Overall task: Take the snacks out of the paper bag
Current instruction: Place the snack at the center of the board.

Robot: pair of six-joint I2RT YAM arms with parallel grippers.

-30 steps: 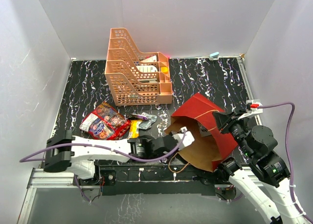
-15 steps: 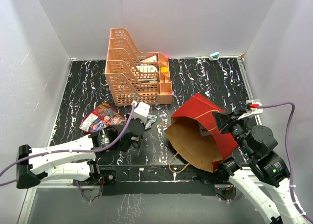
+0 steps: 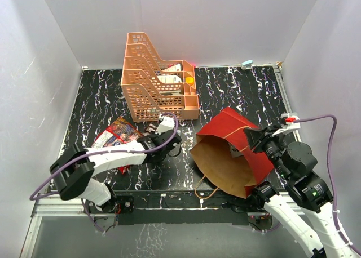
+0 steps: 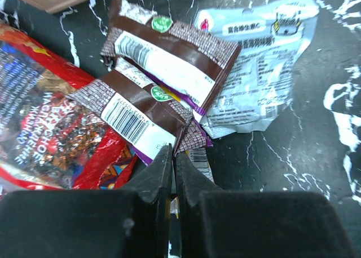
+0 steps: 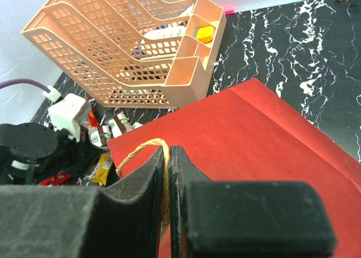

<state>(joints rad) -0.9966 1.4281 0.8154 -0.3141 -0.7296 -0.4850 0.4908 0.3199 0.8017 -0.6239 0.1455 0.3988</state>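
The paper bag (image 3: 237,125) lies tipped over with its brown inside (image 3: 217,162) facing left, and one packet (image 3: 236,151) shows deep in it. My right gripper (image 3: 250,136) (image 5: 169,152) is shut on the bag's cord handle (image 5: 137,150) at the upper rim. Left of the bag, the snacks lie in a pile: a large red bag (image 3: 114,135) (image 4: 45,117), two brown packets (image 4: 169,58) (image 4: 132,109), a silver packet (image 4: 265,72) and a yellow one (image 5: 101,167). My left gripper (image 3: 174,145) (image 4: 173,152) is over this pile, shut on a corner of the lower brown packet.
An orange lattice tray rack (image 3: 158,80) (image 5: 124,49) with its own items stands at the back, just behind the pile. White walls close in the black marbled table (image 3: 248,92) on three sides. A loose cord handle (image 3: 203,190) hangs at the near edge.
My left arm has pulled back out of the bag's mouth and swung left to the snack pile, jaws shut throughout. The right gripper and the bag have stayed put.
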